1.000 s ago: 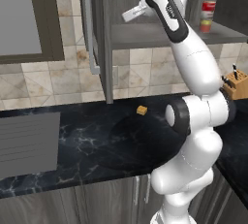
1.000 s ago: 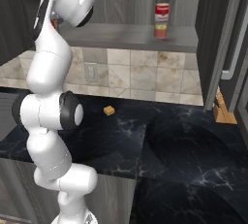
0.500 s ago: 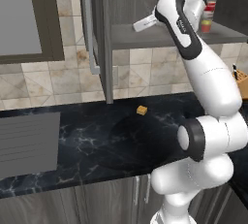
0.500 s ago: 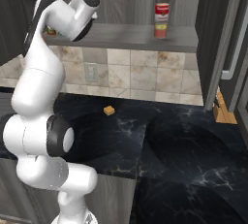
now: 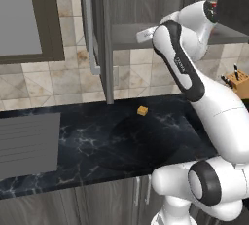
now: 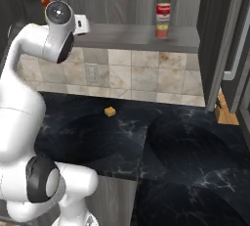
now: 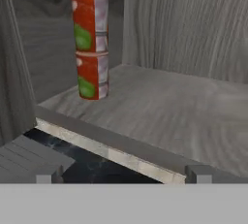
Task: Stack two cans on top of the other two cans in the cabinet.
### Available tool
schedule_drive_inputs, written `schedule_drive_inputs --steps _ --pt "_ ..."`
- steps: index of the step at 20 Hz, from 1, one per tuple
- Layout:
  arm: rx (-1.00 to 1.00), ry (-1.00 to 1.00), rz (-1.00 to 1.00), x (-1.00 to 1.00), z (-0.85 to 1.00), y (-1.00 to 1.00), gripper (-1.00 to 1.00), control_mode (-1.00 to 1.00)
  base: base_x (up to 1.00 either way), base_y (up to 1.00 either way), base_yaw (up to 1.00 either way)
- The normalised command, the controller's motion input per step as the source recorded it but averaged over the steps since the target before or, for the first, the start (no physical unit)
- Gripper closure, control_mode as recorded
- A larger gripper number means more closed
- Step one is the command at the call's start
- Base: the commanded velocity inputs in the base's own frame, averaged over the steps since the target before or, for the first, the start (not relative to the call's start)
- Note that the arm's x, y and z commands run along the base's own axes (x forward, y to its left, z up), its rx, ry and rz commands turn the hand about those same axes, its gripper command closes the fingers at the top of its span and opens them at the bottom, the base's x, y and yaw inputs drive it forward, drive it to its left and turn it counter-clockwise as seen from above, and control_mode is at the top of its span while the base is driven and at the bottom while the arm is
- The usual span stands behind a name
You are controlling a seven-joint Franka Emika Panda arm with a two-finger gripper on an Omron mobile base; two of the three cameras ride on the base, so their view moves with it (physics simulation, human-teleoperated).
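In the hand view two tins stand stacked at the left of the cabinet's grey shelf board (image 7: pixel 184 116). The upper can (image 7: pixel 89 23) and the lower can (image 7: pixel 92 75) are both red with a green patch and a white side. My gripper (image 7: pixel 121 175) is open and empty, hovering just outside the shelf's front edge, well short of the stack. From the right base view that stack (image 6: pixel 162 20) peeks out beyond the arm at upper left, and another red tin stands at the shelf's right end. The hand (image 5: pixel 146 35) sits at shelf height.
The open cabinet door with its silver bar handle (image 5: pixel 90 24) hangs left of the hand; another door (image 6: pixel 234 49) stands at the right. A small yellow block (image 5: pixel 142 110) lies on the black counter. A knife block (image 5: pixel 239 80) stands at the far right.
The arm has swung its elbow over, and the hand has come down and slightly right, from above the shelf to the level of its front edge. The tins have not moved.
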Motion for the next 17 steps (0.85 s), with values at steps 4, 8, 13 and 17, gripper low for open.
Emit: schedule_drive_inputs --steps 4,8,13,17 --pt "0.01 0.12 -0.32 -0.67 -0.09 -0.18 -1.00 -1.00 0.00 0.00 0.00" --pt "0.00 0.25 -0.34 -0.61 -0.16 -0.20 -1.00 -1.00 0.00 0.00 0.00" --pt "0.00 0.30 -0.31 -0.62 -0.27 -0.21 -1.00 -1.00 0.00 0.00 0.00" --pt "0.00 0.30 -0.28 -0.63 -0.55 -0.17 -1.00 -1.00 0.00 0.00 0.00"
